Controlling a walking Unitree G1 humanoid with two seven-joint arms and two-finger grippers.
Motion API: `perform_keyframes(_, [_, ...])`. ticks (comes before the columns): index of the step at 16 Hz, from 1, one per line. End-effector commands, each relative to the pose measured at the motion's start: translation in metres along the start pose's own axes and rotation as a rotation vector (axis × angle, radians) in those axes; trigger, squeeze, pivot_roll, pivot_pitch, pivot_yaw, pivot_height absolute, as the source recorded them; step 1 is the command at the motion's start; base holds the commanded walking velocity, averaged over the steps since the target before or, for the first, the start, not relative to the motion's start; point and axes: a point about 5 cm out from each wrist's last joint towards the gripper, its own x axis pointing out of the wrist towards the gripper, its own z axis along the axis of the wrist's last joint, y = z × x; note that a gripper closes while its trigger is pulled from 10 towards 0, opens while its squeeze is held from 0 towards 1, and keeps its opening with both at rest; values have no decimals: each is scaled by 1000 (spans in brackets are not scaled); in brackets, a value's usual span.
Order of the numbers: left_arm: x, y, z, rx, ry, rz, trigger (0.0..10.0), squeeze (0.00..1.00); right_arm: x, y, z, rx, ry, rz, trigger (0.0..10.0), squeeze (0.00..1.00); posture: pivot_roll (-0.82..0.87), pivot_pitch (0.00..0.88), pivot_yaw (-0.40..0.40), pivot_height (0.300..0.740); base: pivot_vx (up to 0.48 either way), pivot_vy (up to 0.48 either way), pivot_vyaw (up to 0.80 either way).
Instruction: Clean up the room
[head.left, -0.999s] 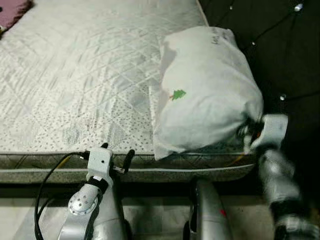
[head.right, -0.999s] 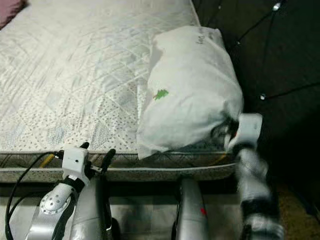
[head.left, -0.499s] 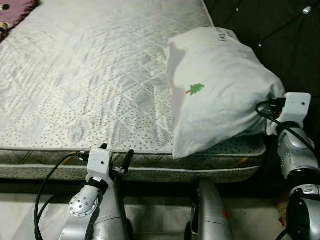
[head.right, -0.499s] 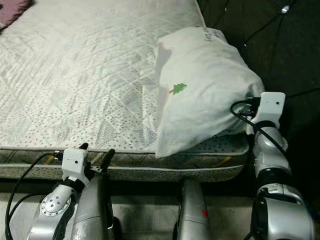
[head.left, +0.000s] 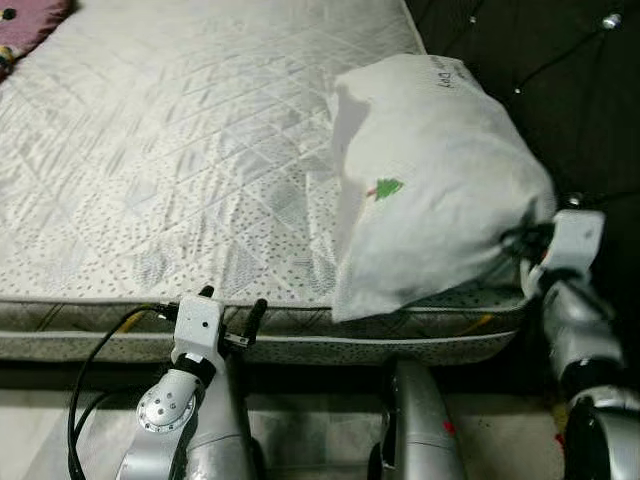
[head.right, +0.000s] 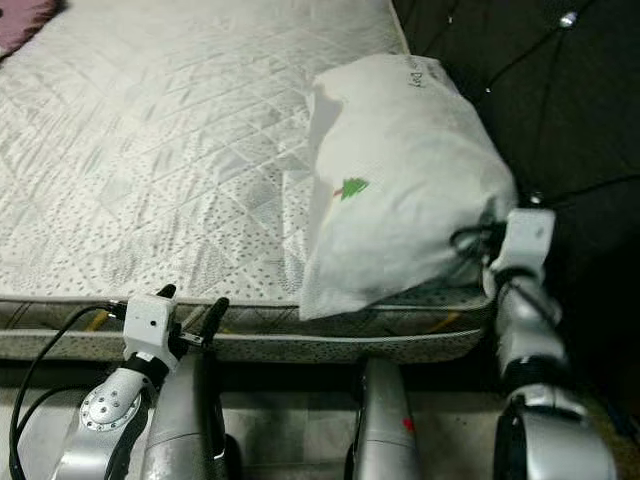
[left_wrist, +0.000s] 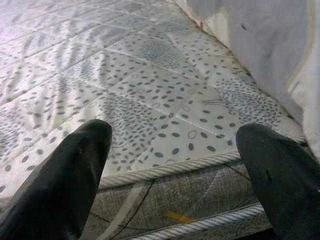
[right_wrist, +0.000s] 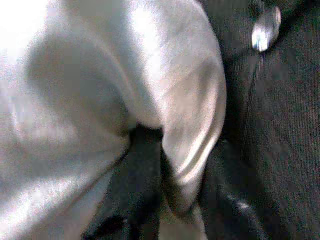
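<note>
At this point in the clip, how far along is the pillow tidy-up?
Done: the pillow is up on the mattress. In hand: the right claw pinches a fold of its cover at the right edge. Left: its near corner overhangs the mattress edge, the left claw hangs open and empty, and a pink item lies at the far corner.

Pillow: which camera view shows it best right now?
The left eye view: the whole pillow lies on the mattress corner, with the right gripper at its near right end. The right wrist view shows only bunched fabric at the fingers; the left wrist view catches an edge.
</note>
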Motion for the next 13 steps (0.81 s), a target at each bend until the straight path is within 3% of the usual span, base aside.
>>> perform_keyframes(1, [-2, 0, -2, 1, 13, 3, 10000, 0, 0, 7, -4, -43, 40, 57, 10000, 1000, 44, 79, -13, 539, 0, 0, 0])
perform_keyframes(4, [-1, 1, -2, 3, 15, 2, 10000, 0, -7, -7, -19, -43, 124, -4, 10000, 1000, 36, 79, -16, 539, 0, 0, 0])
perform_keyframes(5, [-1, 1, -2, 2, 15, 3, 10000, 0, -8, -9, -17, -39, 101, -18, 10000, 1000, 36, 79, -16, 539, 0, 0, 0])
perform_keyframes(7, [-1, 0, -3, 2, 15, 1, 10000, 0, -9, -14, 2, -37, -44, -62, 10000, 1000, 32, 78, -14, 539, 0, 0, 0])
perform_keyframes(9, [-1, 0, -4, 3, 18, -1, 10000, 0, -15, -13, 13, -104, -134, -98, 10000, 1000, 26, 78, -16, 539, 0, 0, 0])
perform_keyframes(11, [-1, 1, -4, 4, 20, 1, 10000, 0, -21, -10, 11, -105, -151, -112, 10000, 1000, 27, 78, -17, 539, 0, 0, 0])
perform_keyframes(13, [-3, 2, -5, 4, 24, 6, 10000, 0, -37, -12, -1, -124, -126, -133, 10000, 1000, 27, 82, -24, 539, 0, 0, 0])
